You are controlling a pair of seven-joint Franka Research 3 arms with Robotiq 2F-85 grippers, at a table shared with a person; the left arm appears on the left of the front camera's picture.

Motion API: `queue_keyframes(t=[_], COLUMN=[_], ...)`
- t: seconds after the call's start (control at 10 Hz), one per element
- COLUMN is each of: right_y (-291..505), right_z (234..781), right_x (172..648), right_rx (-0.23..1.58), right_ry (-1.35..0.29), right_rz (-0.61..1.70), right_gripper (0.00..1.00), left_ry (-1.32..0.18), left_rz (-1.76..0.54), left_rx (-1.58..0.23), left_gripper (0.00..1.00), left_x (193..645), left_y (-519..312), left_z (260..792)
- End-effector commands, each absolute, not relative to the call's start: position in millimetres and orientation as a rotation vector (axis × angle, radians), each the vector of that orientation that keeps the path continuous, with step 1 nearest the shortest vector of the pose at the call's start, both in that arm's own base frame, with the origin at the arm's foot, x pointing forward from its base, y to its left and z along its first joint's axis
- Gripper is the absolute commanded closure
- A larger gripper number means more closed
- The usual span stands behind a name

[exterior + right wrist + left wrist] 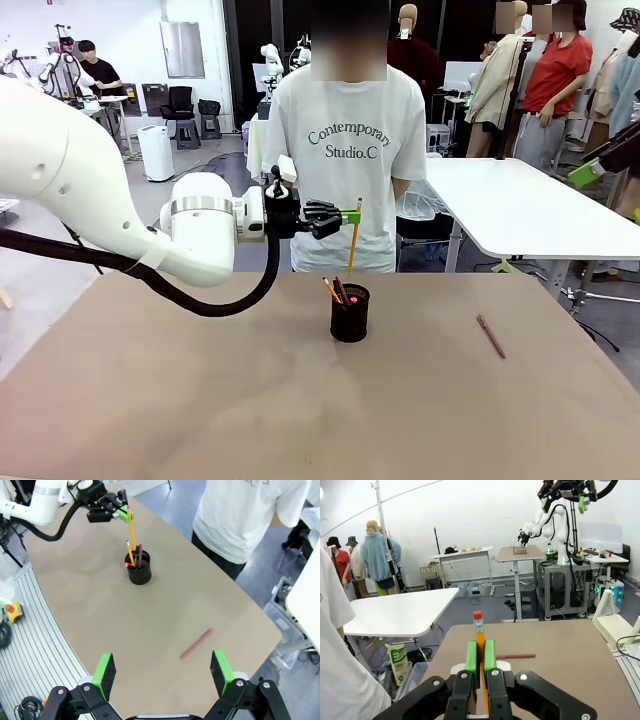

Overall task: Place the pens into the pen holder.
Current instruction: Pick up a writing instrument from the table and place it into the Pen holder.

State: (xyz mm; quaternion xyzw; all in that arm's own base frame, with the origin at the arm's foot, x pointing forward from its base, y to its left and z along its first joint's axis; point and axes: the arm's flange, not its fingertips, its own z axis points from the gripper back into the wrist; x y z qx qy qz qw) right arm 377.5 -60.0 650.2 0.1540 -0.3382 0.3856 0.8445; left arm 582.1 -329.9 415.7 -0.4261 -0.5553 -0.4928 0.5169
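**Risks**
- Your left arm reaches across the table toward the person standing at the far edge. A forward overshoot would carry the wrist toward that person's shirt.
- The right gripper hangs high above the table, jaws wide, nothing between them. I judge no hazard from it where it is.
- The left gripper is clamped on a yellow-orange pencil, held near upright with the eraser up. The tip is just above the pen holder.
- The holder looks light. It already carries a second pencil and a dark pen, both leaning, and at least one more item.
- If you release off-centre, the tip may strike the rim or those leaning shafts. The held pencil could then bounce out or tip the holder. Its slight tilt adds to that risk.
- A maroon pen lies flat on the table, well apart from the holder, toward the robot's right. It is thin and low, so it may roll or slip from a pinch.

**Not established**
- The front view does not settle whether the tip hangs over the opening or behind the far rim.
- In the left wrist view, the gripper's own body hides the lower pencil and whatever lies below it.
- The mesh hides the lower ends of the items inside the holder.
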Motion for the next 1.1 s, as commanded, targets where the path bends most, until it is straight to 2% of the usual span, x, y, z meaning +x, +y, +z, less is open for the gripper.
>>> queue_keyframes(t=[0.0, 0.6, 0.7, 1.0], right_y=[-59.7, -59.7, -59.7, -59.7], right_z=[651.2, 651.2, 651.2, 651.2], right_x=[377.4, 377.4, 377.4, 377.4], right_rx=[0.327, 0.327, 0.327, 0.327], right_ry=[-0.718, -0.718, -0.718, -0.718], right_rz=[0.817, 0.817, 0.817, 0.817], right_gripper=[0.0, 0.0, 0.0, 0.0], left_ry=[-1.331, -1.308, -1.298, -1.317], left_rz=[-1.2, -1.193, -1.197, -1.202], left_rx=[-1.058, -1.171, -1.172, -1.157], left_gripper=[1.0, 1.0, 0.91, 0.32], left_x=[598.3, 606.8, 602.6, 603.4], left_y=[-340.9, -344.4, -344.9, -347.7], left_z=[396.2, 363.5, 362.6, 361.7])
